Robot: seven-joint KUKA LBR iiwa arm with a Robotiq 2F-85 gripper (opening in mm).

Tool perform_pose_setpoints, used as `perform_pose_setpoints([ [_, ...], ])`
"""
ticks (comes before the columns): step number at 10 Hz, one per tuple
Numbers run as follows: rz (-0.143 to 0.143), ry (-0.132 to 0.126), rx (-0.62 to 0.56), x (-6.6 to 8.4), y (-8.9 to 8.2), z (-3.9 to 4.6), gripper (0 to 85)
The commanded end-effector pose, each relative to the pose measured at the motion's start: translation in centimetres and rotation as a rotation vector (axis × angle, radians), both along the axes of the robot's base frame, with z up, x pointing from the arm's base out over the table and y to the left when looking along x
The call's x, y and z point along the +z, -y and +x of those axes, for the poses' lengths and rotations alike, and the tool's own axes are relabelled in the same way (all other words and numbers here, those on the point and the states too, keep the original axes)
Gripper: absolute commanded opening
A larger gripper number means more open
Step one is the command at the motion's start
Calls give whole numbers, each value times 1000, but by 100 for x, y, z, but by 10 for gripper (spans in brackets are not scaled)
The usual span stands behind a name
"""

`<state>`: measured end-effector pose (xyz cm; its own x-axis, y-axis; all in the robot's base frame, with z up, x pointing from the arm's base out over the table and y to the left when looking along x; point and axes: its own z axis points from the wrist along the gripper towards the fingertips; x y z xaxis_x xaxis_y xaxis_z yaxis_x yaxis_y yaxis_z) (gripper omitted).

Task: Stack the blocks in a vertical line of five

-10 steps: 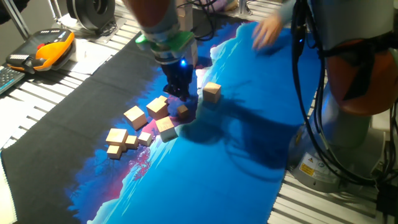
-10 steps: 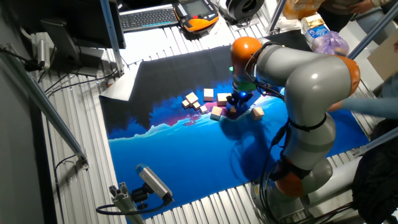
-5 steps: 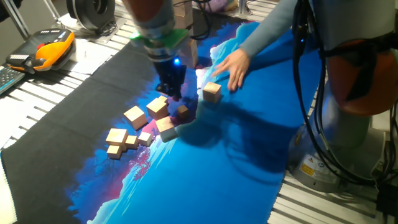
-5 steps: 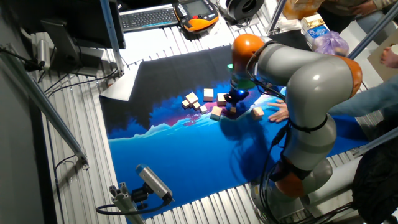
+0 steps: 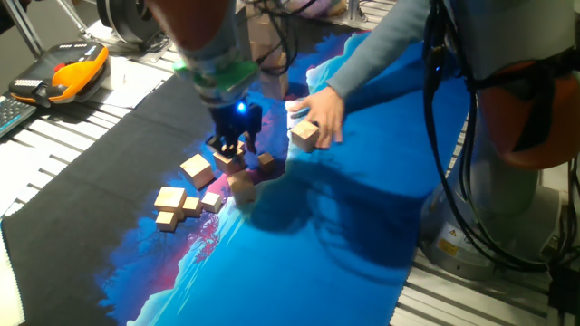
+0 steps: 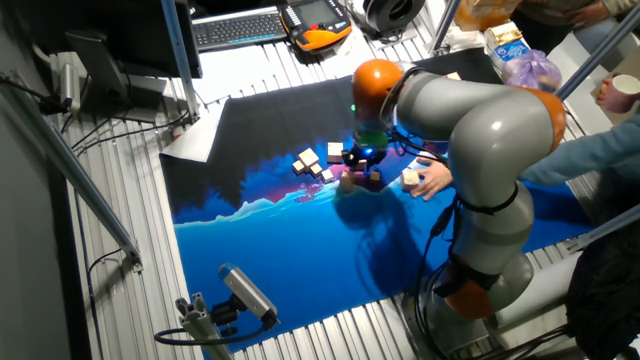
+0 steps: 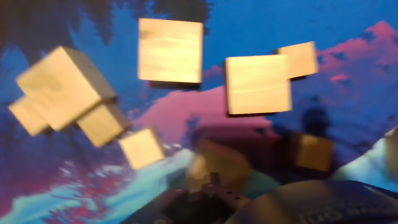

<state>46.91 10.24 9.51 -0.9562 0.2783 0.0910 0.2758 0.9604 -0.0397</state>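
Eight small light-tan wooden blocks can be counted on the surface in one fixed view. A bunch of three small ones (image 5: 172, 206) sits touching toward the black end of the blue, pink and black printed mat (image 5: 326, 235), with a tiny one (image 5: 211, 200) just beside them. A larger cube (image 5: 196, 167) lies near these, another (image 5: 228, 161) lies directly beneath the pincer (image 5: 233, 145), one more (image 5: 241, 186) is just beside it on the blue part, and a small one (image 5: 266, 163) lies near the pincer's other side. A ninth block (image 5: 304, 135) is held in a person's hand (image 5: 319, 113), reaching in from the far side of the mat. Other blocks are stacked in a column behind the arm.

The two-finger pincer, black with a blue light above it, hangs low over the cluster. Its fingers are partly spread; the hand view is blurred, showing pale cubes (image 7: 170, 50) on the mat.

The mat lies across a slatted metal surface (image 6: 300, 70). On the surface's far edge rest an orange and black handheld pendant (image 5: 68, 72) and a black keyboard (image 6: 238, 28). The grey and orange arm (image 6: 480, 130) bends over the mat from its base at the near edge.
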Motion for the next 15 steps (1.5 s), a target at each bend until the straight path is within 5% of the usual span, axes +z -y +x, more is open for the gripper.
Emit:
perform_pose_setpoints([
  [1,4,4,-8,-31,-76,1,680],
  [10,-5,52,-69,-318,-171,-134,680],
  [15,-20,86,-142,-392,-163,-95,680],
])
